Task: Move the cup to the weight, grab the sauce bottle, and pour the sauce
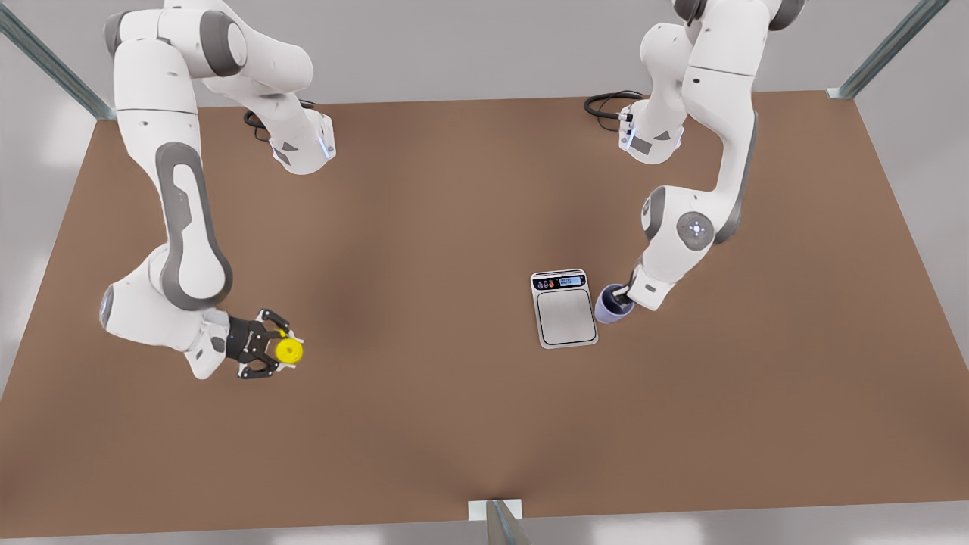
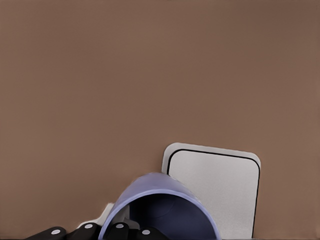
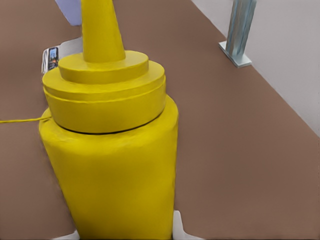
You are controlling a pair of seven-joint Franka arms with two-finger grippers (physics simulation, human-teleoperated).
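Note:
The weight (image 1: 564, 309) lies flat right of the table's middle, display strip toward the arm bases. The lavender-blue cup (image 1: 610, 304) hangs tilted just off the weight's edge on the front view's right, with my left gripper (image 1: 622, 297) shut on its wall, one finger inside the rim. The left wrist view shows the cup (image 2: 160, 200) with its mouth toward the camera and the weight's plate (image 2: 217, 192) behind it. Over on the front view's left, the yellow sauce bottle (image 1: 288, 350) stands upright with my right gripper (image 1: 281, 350) shut on it. Its body (image 3: 115, 170) and nozzle loom large in the right wrist view.
The brown table (image 1: 424, 227) stretches wide between the two arms. Metal frame posts (image 1: 870, 68) stand at its far corners, another post (image 1: 496, 522) at the near edge's middle. Black cables (image 1: 606, 102) coil by each arm base.

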